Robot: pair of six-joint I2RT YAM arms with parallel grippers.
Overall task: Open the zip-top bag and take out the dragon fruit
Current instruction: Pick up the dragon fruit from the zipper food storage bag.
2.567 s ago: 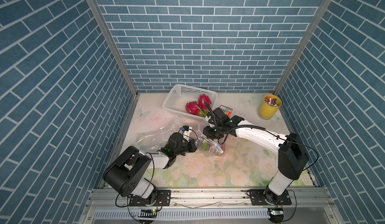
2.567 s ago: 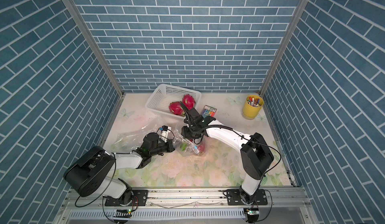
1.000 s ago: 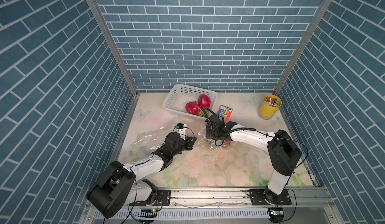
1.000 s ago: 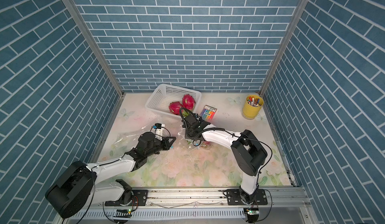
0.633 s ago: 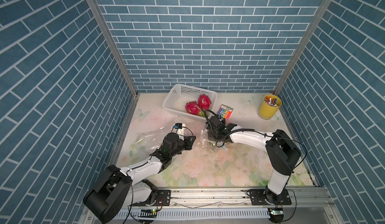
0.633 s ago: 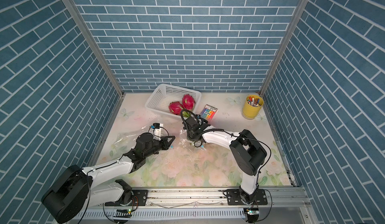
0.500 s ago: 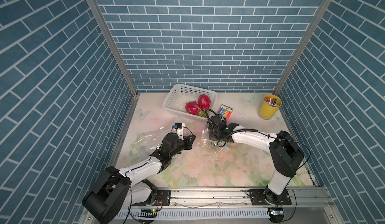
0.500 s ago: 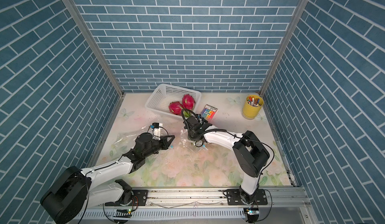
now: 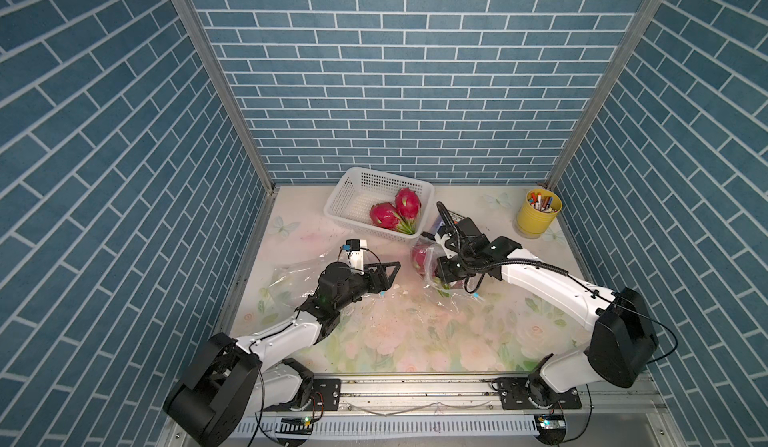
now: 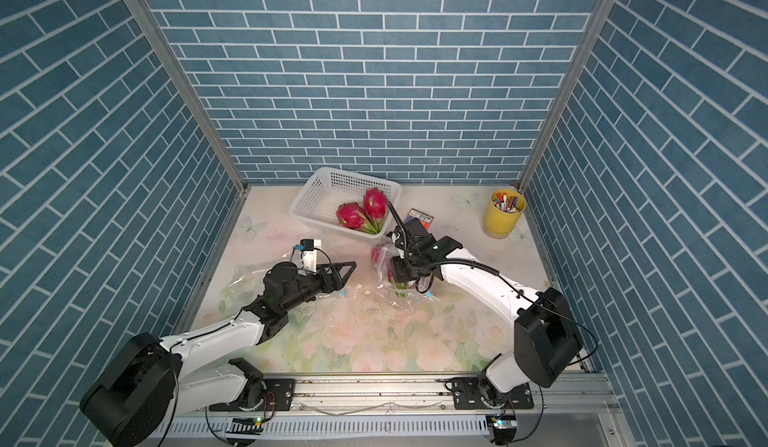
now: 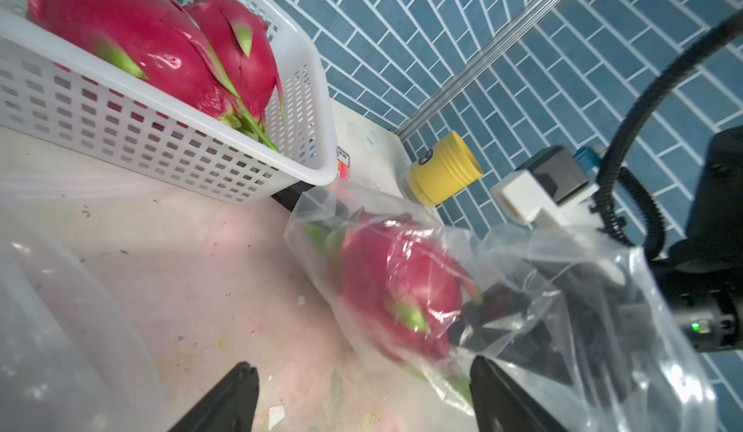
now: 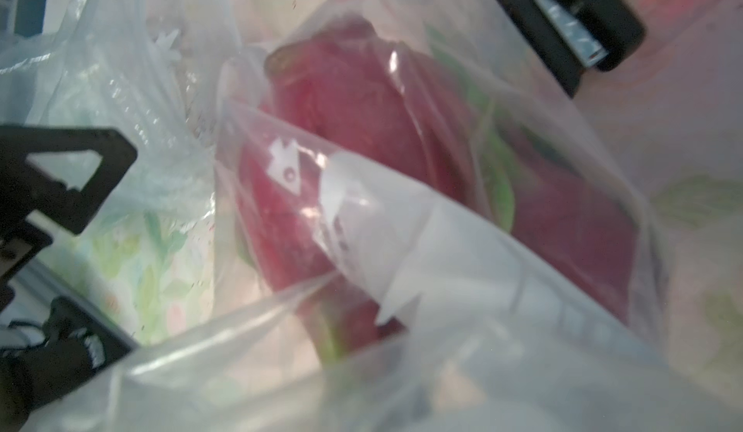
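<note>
The clear zip-top bag [image 9: 455,293] hangs around my right gripper [image 9: 435,272], with the pink dragon fruit [image 9: 419,258] inside it, just in front of the basket. The right jaws look shut on the bag's film. In the right wrist view plastic [image 12: 442,249] covers them and the dragon fruit [image 12: 362,108] shows through it. My left gripper [image 9: 387,279] stands open to the left of the bag, holding nothing. In the left wrist view its fingertips [image 11: 241,369] are spread wide, and the dragon fruit [image 11: 394,289] lies ahead of them.
A white basket [image 9: 353,191] at the back holds two more dragon fruits. A yellow cup of pens [image 9: 538,216] stands back right, and a colourful small box [image 10: 420,217] lies beside the basket. Crumpled empty clear bags [image 9: 291,274] lie under the left arm.
My left gripper has opened and let go. My right gripper has closed and drawn back to the right, taking the bag and the fruit with it.
</note>
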